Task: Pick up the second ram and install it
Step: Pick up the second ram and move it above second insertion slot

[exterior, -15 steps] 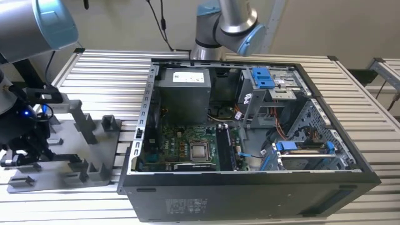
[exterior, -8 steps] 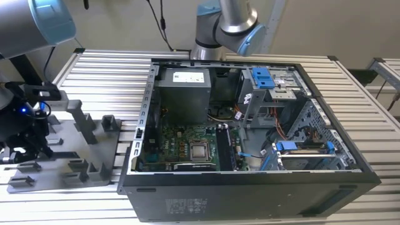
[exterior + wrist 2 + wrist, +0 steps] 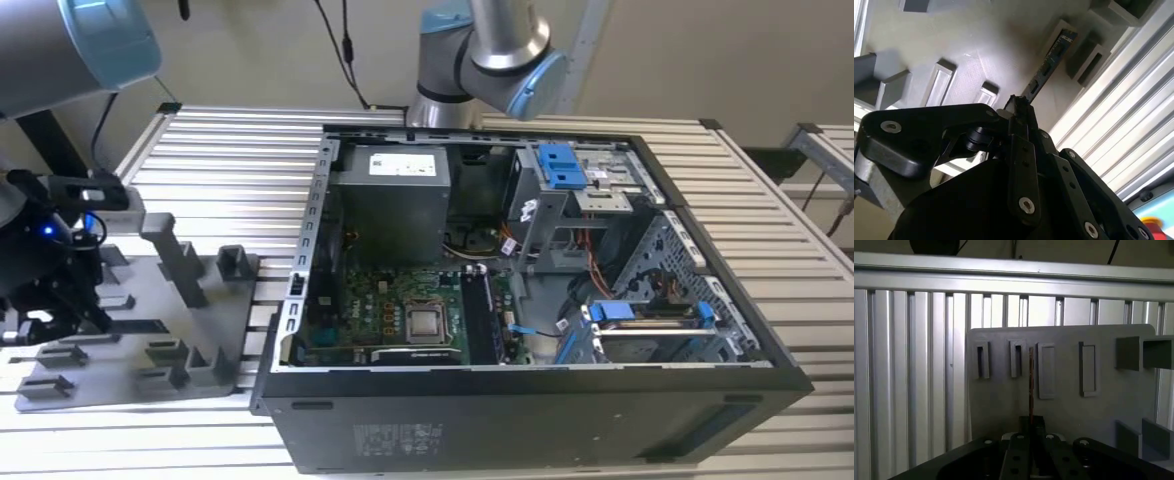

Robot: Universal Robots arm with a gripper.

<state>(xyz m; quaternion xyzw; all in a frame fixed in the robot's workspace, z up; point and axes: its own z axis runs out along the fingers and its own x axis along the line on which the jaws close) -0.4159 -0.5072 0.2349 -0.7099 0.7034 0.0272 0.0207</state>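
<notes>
The second ram (image 3: pixel 1046 67) is a thin dark stick with a row of small chips, and it sticks out from between my fingertips. In the first wrist view the second ram (image 3: pixel 1030 385) shows edge-on as a narrow line in front of the grey plastic tray (image 3: pixel 999 405). My gripper (image 3: pixel 1016 102) is shut on one end of it, just over the tray (image 3: pixel 1004 30); I cannot tell whether the far end still touches the tray. In the exterior view my gripper (image 3: pixel 40 315) hangs over the tray (image 3: pixel 227 330) at the exterior view's left, beside the open PC case (image 3: pixel 534 420).
The tray carries upright posts (image 3: pixel 180 260) and rectangular slots (image 3: pixel 1046 371). It rests on a ribbed aluminium table (image 3: pixel 227 150). Inside the case lie the motherboard (image 3: pixel 400 300), a grey power supply (image 3: pixel 390 200) and blue drive latches (image 3: pixel 561 165). A second arm's base (image 3: pixel 481 50) stands behind the case.
</notes>
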